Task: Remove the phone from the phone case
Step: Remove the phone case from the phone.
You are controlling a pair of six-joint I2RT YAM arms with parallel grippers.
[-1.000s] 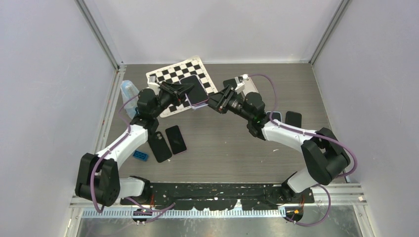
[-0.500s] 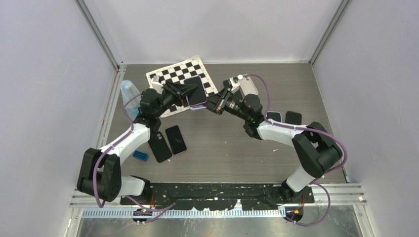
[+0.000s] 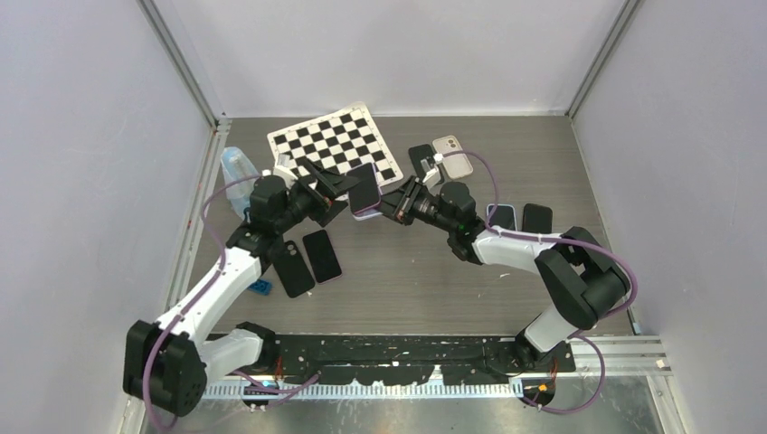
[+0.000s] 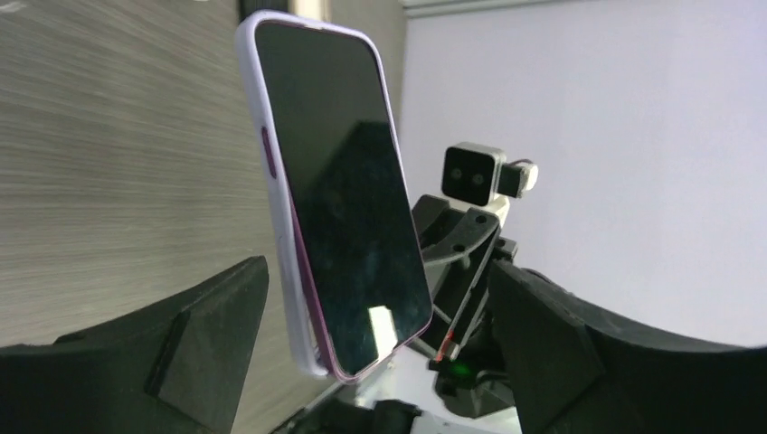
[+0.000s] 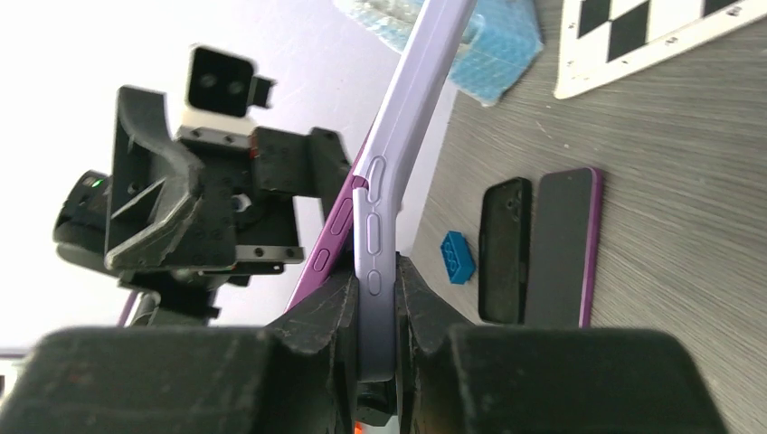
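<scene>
Above the grey wood-grain bench (image 3: 407,262), beside the black-and-white checkerboard sheet (image 3: 330,145), our right end effector (image 3: 389,202) pinches the long edge of the pale lilac rubbery phone case (image 5: 378,226). The case now only partly wraps the black-screened phone (image 4: 348,199), which is held aloft between the arms. Our left end effector (image 3: 333,188) is spread wide, its fingers (image 4: 213,312) flanking the phone without touching. We judge the left should grip the phone's freed end and pull it out while the right holds firm. A second ago the left was clamped on the phone over the checkerboard; it has since let go and backed off.
</scene>
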